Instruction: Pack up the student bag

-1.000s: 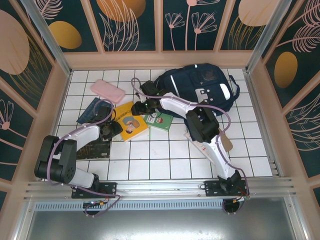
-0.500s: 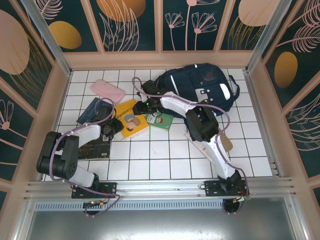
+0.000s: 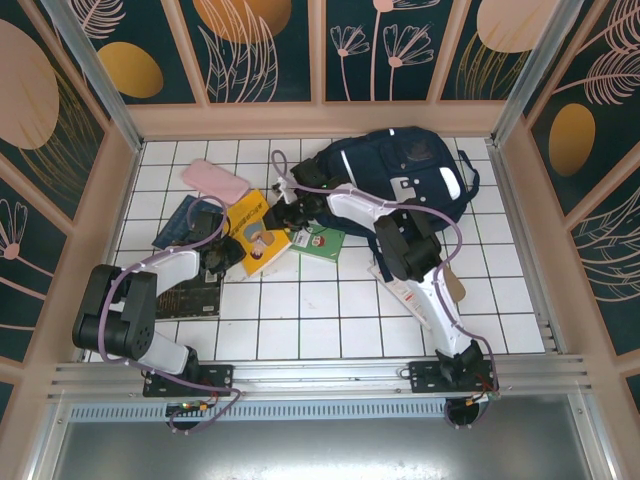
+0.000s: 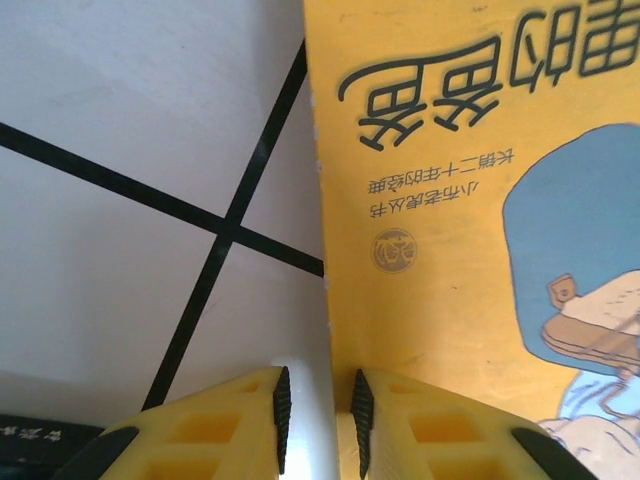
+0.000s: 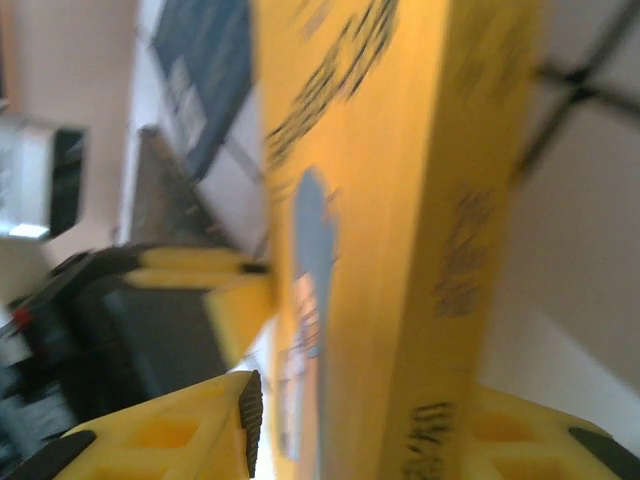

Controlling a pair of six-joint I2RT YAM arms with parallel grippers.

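White tiles with dark grout cover the table, boxed in by floral panels. At the far right lies the student bag: dark navy fabric, a white stripe, a pale grey patch, and straps trailing off its right side. Just left of it a yellow book sits tilted. The left gripper pinches its near edge, and the right gripper is closing across its thickness.

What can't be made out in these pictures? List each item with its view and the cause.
- Right wrist view: the yellow book has a blurred title, and the blur also hides whether the right hand presses it.
- Left wrist view: the book's cover is cut off by the frame edges.
- Top view: the right arm hides the student bag on its left side and part of the green book. The dark book has print too small to read.
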